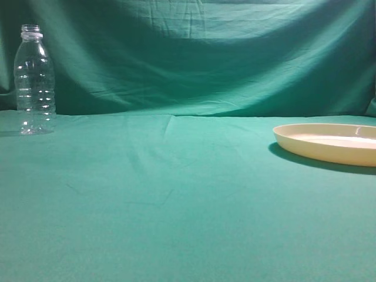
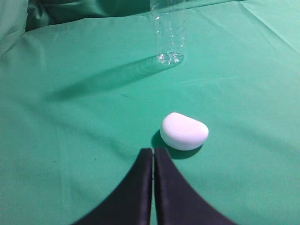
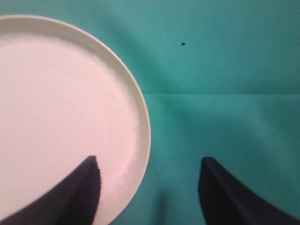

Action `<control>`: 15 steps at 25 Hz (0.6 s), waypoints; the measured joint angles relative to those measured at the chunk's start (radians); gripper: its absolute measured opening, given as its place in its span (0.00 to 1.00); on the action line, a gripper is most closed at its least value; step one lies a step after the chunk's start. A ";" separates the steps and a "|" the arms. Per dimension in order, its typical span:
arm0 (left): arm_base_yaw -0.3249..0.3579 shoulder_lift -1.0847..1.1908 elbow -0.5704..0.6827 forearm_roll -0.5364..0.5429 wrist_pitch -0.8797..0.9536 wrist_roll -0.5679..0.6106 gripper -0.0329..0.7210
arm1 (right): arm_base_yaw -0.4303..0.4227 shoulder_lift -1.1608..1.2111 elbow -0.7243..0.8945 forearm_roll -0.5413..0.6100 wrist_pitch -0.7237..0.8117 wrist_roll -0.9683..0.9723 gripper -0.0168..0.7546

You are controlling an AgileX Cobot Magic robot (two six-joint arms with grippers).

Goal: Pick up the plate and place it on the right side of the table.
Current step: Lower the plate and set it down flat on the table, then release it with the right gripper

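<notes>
The plate [image 1: 329, 143] sits on the right side of the table [image 1: 176, 200], cut off by the frame edge.

From the right wrist, the right hand [image 3: 147, 187] hovers over the plate rim with fingers spread wide, one finger [image 3: 82, 190] above the cream inside, the other above the teal cloth, gripping nothing. Over on the left, the left hand [image 2: 153, 161] has its fingers pressed together, empty, just short of a small white rounded object [image 2: 184, 131]. Beyond it, a clear bottle [image 1: 34, 79] stands upright at the far left.
</notes>
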 joint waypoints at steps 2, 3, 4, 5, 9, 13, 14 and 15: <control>0.000 0.000 0.000 0.000 0.000 0.000 0.04 | 0.000 -0.067 -0.002 0.000 0.035 0.000 0.35; 0.000 0.000 0.000 0.000 0.000 0.000 0.04 | 0.000 -0.104 -0.002 0.000 0.055 0.000 0.23; 0.000 0.000 0.000 0.000 0.000 0.000 0.04 | 0.000 -0.142 -0.002 0.006 0.075 0.000 0.14; 0.000 0.000 0.000 0.000 0.000 0.000 0.04 | 0.000 -0.173 -0.002 0.018 0.090 0.000 0.09; 0.000 0.000 0.000 0.000 0.000 0.000 0.04 | 0.000 -0.335 -0.002 0.093 0.143 -0.002 0.02; 0.000 0.000 0.000 0.000 0.000 0.000 0.04 | 0.000 -0.513 -0.002 0.153 0.157 -0.050 0.02; 0.000 0.000 0.000 0.000 0.000 0.000 0.04 | 0.000 -0.558 -0.002 0.160 0.160 -0.065 0.02; 0.000 0.000 0.000 0.000 0.000 0.000 0.04 | 0.000 -0.601 -0.002 0.164 0.162 -0.079 0.02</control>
